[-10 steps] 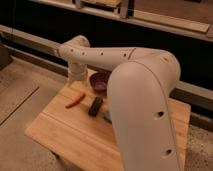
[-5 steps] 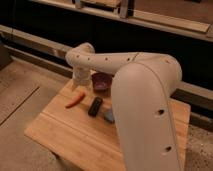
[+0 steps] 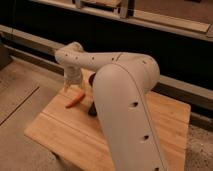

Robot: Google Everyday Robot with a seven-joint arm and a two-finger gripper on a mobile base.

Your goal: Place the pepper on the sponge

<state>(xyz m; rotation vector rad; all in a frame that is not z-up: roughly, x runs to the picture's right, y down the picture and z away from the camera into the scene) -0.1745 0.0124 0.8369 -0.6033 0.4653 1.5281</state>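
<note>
The orange-red pepper [image 3: 75, 100] lies on the wooden table [image 3: 60, 132], near its far left side. My gripper [image 3: 69, 85] hangs well above the pepper, at the tip of the white arm [image 3: 125, 100] that sweeps in from the lower right. It holds nothing that I can see. The sponge is hidden behind the arm.
A black narrow object [image 3: 92, 109] lies right of the pepper, half covered by the arm. A dark purple bowl [image 3: 91, 78] peeks out behind the arm at the table's far edge. A dark cabinet front runs behind the table, with speckled floor on the right.
The gripper has come down and a little left, closer to the pepper. The arm now covers more of the bowl and the black object. The pepper has not moved.
</note>
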